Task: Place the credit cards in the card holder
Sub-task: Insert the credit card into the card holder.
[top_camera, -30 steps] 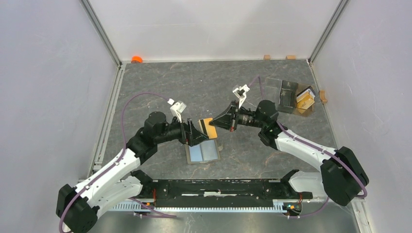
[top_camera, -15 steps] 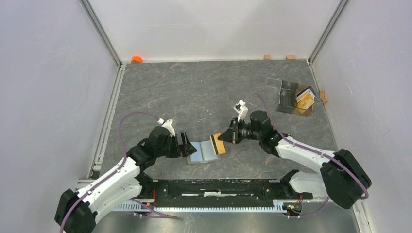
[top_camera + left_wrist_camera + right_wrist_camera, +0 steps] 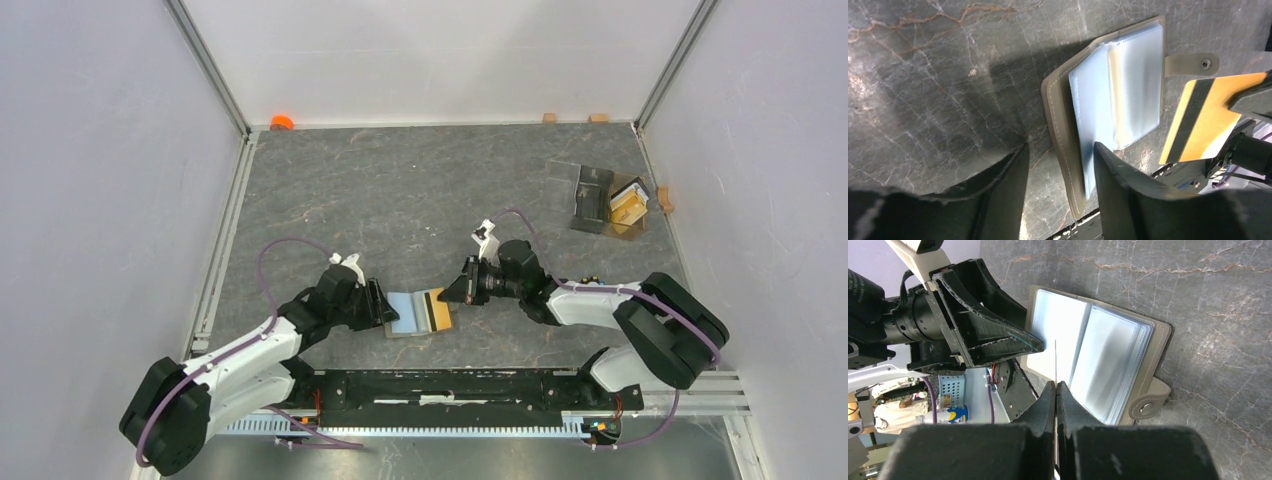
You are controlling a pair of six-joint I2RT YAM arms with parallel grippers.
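Observation:
The card holder [image 3: 404, 312] lies open on the table, olive cover down and pale blue sleeves up. My left gripper [image 3: 383, 303] is low at its left edge. In the left wrist view that gripper [image 3: 1058, 152] stands open astride the cover's stitched edge [image 3: 1060, 130], neither finger pressing it. My right gripper [image 3: 453, 292] is shut on an orange credit card [image 3: 437, 309] with a black stripe, held over the holder's right half. From the right wrist the card [image 3: 1055, 357] shows edge-on between the shut fingers [image 3: 1056, 385], pointing at the sleeves [image 3: 1108, 360]. More credit cards [image 3: 630, 206] sit in a clear box.
The clear plastic box [image 3: 592, 197] with a dark compartment stands at the back right. A small orange object [image 3: 282, 122] lies in the back left corner. Little wooden blocks [image 3: 549, 117] sit along the back wall, and one [image 3: 665, 198] lies by the right wall.
Both arms came down and nearer. The left gripper dropped to the holder's left edge and its jaws narrowed. The right gripper carried the card lower, over the holder's right half.

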